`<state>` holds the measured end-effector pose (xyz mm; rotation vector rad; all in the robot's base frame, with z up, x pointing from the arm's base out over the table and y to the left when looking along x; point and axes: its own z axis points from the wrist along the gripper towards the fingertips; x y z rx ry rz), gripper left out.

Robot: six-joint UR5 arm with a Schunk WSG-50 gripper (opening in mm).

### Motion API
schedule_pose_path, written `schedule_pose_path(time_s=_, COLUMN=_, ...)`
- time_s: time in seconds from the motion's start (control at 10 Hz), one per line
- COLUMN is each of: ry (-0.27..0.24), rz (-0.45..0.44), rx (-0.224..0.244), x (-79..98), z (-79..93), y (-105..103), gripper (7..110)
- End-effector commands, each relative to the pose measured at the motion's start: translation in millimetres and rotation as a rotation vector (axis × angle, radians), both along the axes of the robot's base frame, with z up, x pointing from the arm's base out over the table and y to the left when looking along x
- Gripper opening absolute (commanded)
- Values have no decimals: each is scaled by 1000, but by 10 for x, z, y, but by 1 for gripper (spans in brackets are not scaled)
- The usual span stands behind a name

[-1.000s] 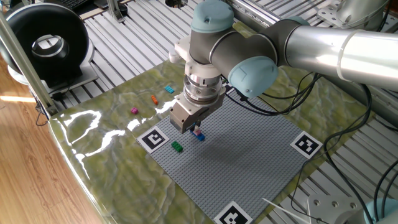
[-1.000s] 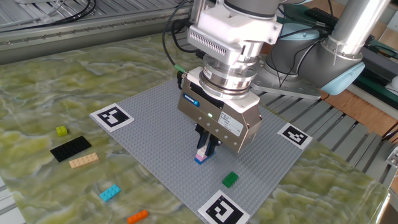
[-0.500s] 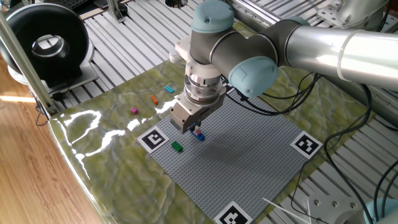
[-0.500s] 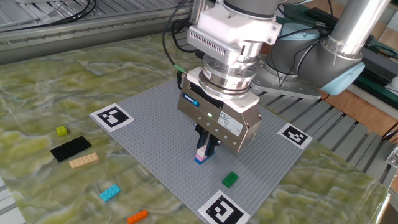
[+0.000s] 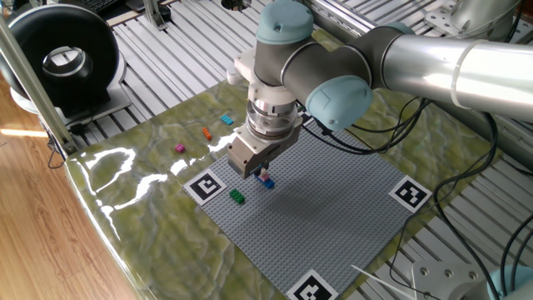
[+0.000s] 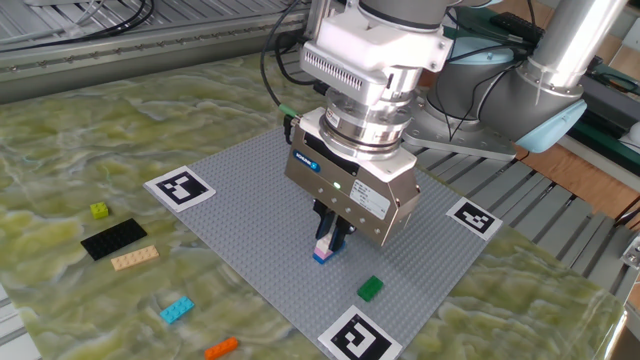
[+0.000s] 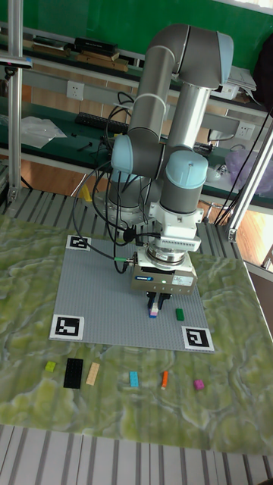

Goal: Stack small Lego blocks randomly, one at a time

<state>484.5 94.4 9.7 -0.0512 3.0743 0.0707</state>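
We have the gripper (image 6: 330, 240) low over the grey baseplate (image 6: 250, 210), with its jaws closed narrowly on a white block that sits on a pink block on top of a blue block (image 6: 322, 256). The blue one stands on the baseplate studs, so the three already form a short stack; we judge the jaws are pressing the white piece down to seat it, which is why the tool points straight down over the plate.

The stack stands off the centre of the plate, away from the marker tags (image 6: 181, 187) at its corners, which keeps those tags visible to the cameras. A green block (image 6: 370, 288) lies on the baseplate just beside the stack, toward the near edge in the other fixed view, a likely next pick.

The rest of the small blocks wait off the plate on the green patterned surface (image 7: 114, 409): in the tall fixed view a cyan block (image 7: 133, 379), an orange block (image 7: 164, 378) and a magenta block (image 7: 199, 385) lie in a loose row along the near edge, well apart from one another so each can be taken singly. Farther along the same edge are a tan plate (image 7: 93, 372), a black plate (image 7: 73, 373) and a yellow-green block (image 7: 50, 367).

Whether the white block is fully pressed home we cannot tell.
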Motion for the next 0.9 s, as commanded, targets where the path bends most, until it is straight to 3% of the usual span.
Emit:
schedule_pose_path(time_s=0.0, ry=-3, rz=-6, rx=14, x=21, z=10, y=13, gripper=7)
schedule_pose_path(time_s=0.8, ry=-4, rz=-15, rx=15, x=29, z=-5, y=52, gripper=7)
